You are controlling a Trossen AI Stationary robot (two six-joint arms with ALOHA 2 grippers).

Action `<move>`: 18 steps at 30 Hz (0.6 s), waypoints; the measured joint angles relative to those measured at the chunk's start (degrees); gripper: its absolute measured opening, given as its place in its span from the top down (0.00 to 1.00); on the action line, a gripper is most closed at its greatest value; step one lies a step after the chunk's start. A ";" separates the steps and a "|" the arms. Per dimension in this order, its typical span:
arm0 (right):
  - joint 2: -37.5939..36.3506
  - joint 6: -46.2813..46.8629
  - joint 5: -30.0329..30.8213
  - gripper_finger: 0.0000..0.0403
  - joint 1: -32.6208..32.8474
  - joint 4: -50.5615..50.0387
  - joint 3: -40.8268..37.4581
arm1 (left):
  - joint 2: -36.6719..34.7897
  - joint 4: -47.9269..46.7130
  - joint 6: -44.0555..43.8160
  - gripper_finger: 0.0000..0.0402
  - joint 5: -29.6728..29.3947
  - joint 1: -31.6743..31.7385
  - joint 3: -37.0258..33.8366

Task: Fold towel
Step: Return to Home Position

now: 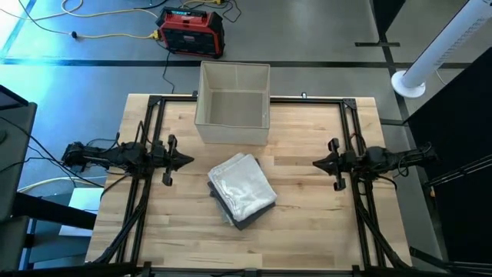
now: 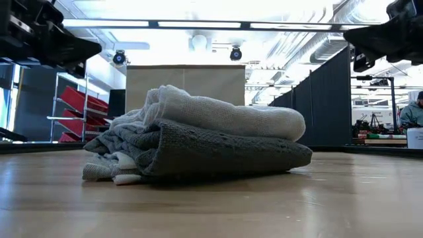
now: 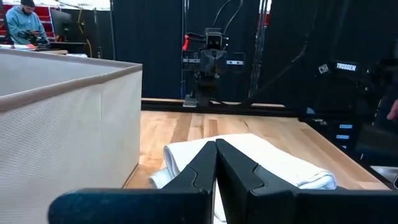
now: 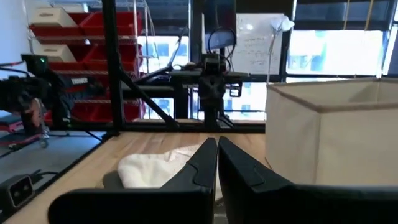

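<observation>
Lying near the front wall of the fabric bin (image 1: pixel 231 132): folded towel stack (image 1: pixel 242 190). My left gripper (image 1: pixel 187 161) and right gripper (image 1: pixel 317 163) hang off the bin's left and right, both pinched closed, empty.

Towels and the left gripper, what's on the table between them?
Nothing. In the high view, only bare wooden table lies between the shut left gripper and the stacked towels.

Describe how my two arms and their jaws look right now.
Both the left arm and right arm are dark, slender, jointed links with black cables at their outer ends. Their jaws are matte black, angular, tapering to points.
</observation>
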 joint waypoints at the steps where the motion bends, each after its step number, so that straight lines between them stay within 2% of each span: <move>1: -0.01 0.11 0.01 1.00 0.00 -0.37 0.00 | 0.01 -0.01 0.00 1.00 -0.01 0.00 0.00; 18: 0.03 0.11 0.02 1.00 0.00 -3.04 0.00 | 0.01 -0.10 -0.06 1.00 -0.02 0.00 0.02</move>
